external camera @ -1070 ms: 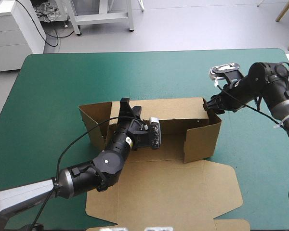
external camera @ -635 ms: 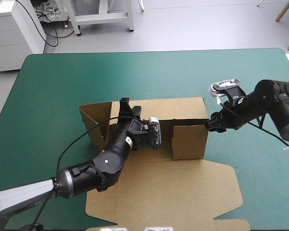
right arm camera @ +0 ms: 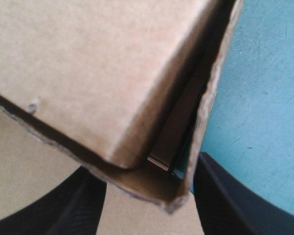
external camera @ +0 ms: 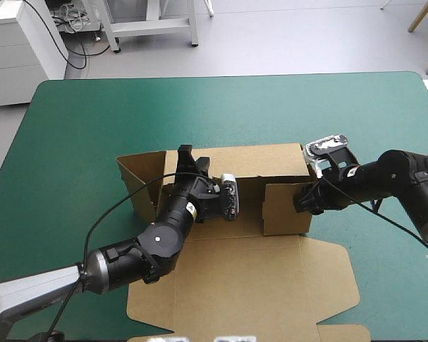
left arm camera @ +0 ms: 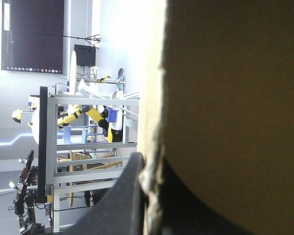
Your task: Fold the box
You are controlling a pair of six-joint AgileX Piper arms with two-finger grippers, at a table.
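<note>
Seen from above, a teal-green table (external camera: 78,128) carries a brown box (external camera: 246,226), partly formed, at its centre. The lid (external camera: 221,299) lies flat, reaching toward 6 o'clock almost to the table's near edge. The back wall (external camera: 257,160) stands upright along the box's 12 o'clock side. At 9 o'clock a left wall (external camera: 139,178) is raised. At 3 o'clock a right flap (external camera: 285,210) stands upright, turned inward across the floor, its face toward 6 o'clock.

The left arm enters from 8 o'clock and lies over the lid and floor. The left gripper (external camera: 186,153) sits at the top edge of the back wall, toward its 9 o'clock end. In its wrist view one black finger (left arm camera: 130,196) lies against the board's edge, and the wall fills the space beside it. The gripper is clamped on the back wall.

The right arm enters from 3 o'clock, low over the table. The right gripper (external camera: 301,203) meets the outer end of the right flap. Its wrist view shows both fingers (right arm camera: 73,210) standing apart, with a corner of the box between them and bare teal-green cover just beside it.
</note>
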